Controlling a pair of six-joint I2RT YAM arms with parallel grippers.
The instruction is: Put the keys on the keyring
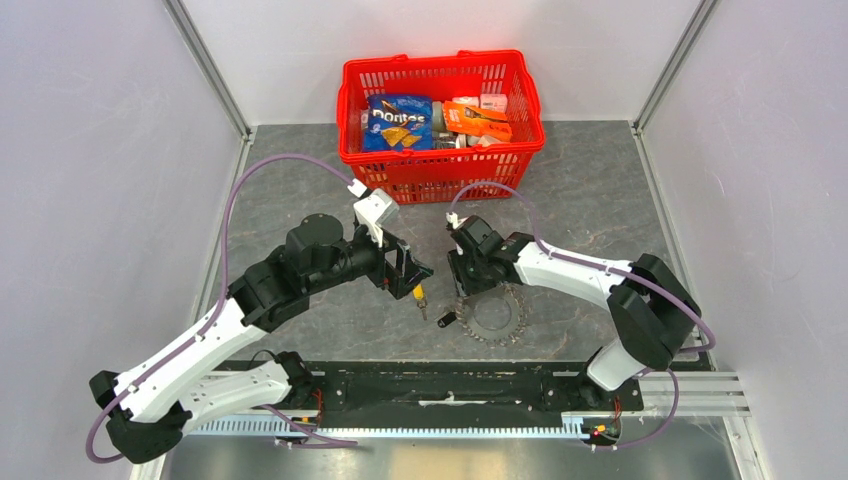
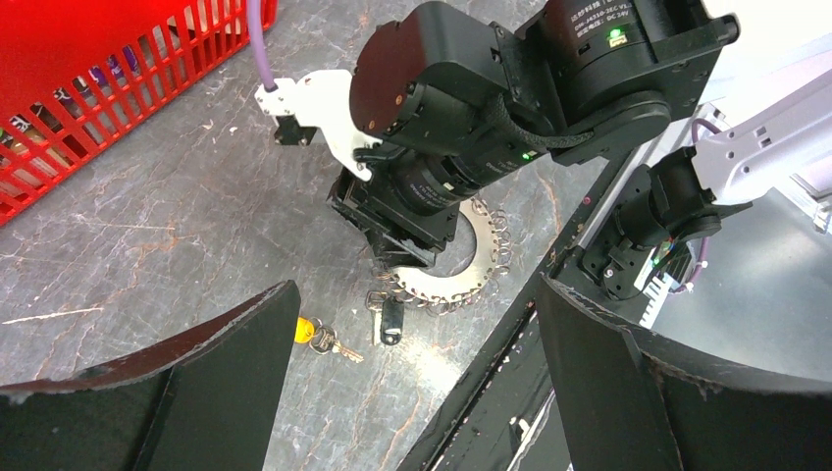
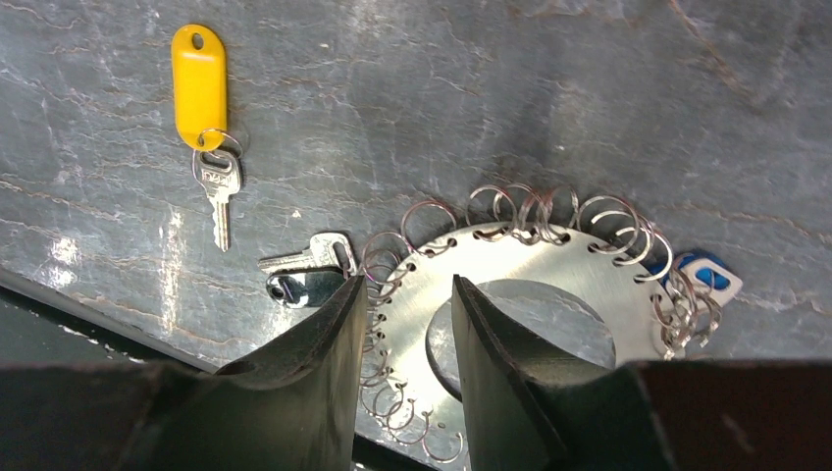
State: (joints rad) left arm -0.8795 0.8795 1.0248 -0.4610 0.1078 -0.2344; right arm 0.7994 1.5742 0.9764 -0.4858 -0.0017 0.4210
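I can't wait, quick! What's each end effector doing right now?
Left end effector: open, holding nothing.
Right end effector: part open above the keyring, holding nothing.

yellow key (image 3: 199, 88) 1 | dark key (image 3: 312, 285) 1 | keyring (image 3: 549, 257) 1 | red basket (image 1: 440, 170) 1

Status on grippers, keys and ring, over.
Left gripper open, empty. Right gripper above keyring band, empty. Yellow key lies apart on table, dark key at ring's edge. Nothing blocking.

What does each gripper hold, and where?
Left gripper: nothing. Right gripper is above the keyring band, holding nothing.
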